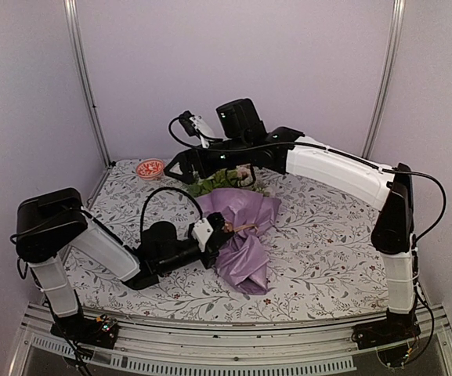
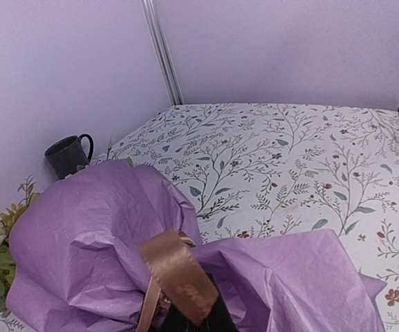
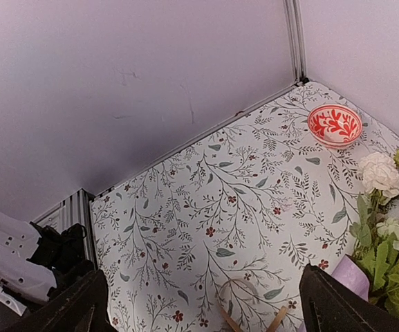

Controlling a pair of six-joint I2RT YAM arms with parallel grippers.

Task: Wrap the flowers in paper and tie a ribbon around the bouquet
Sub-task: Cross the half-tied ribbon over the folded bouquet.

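**Clerk:** Two arms on the sheet. How do the fingers stand?

**Checker:** Left fingers (image 2: pixel 192 319): closed, pinching the ribbon (image 2: pixel 178 273), which folds over their tips. Right fingers (image 3: pixel 68 311): spread wide, nothing between them, held over the far left part of the table (image 1: pixel 327 251).

**Clerk:** Item one, the bouquet?

**Checker:** One bouquet (image 1: pixel 241 227), lying on its side at the middle of the table. Its blooms point far and its tail points near. The left fingers meet it from the left, at its waist.

**Clerk:** Components?

**Checker:** Paper (image 1: pixel 249 254): lilac and crinkled, wrapped round the stems and flaring out at the near end. Flowers (image 1: pixel 226 182): white and pale blooms with green sprigs, sticking out of the far end of the paper, just beneath the right arm. The right wrist view shows them at its right edge. Ribbon: beige and narrow, crossing the paper at the waist. A loose loop and two strands of it lie on the cloth, low in the right wrist view.

**Clerk:** Sundries?

**Checker:** One bowl (image 1: pixel 150 168), white with a red pattern, at the far left of the table near the corner post and apart from the bouquet. One dark mug (image 2: pixel 69 153), upright by the wall beyond the paper in the left wrist view, handle to the right. One floral-printed cloth covering the table.
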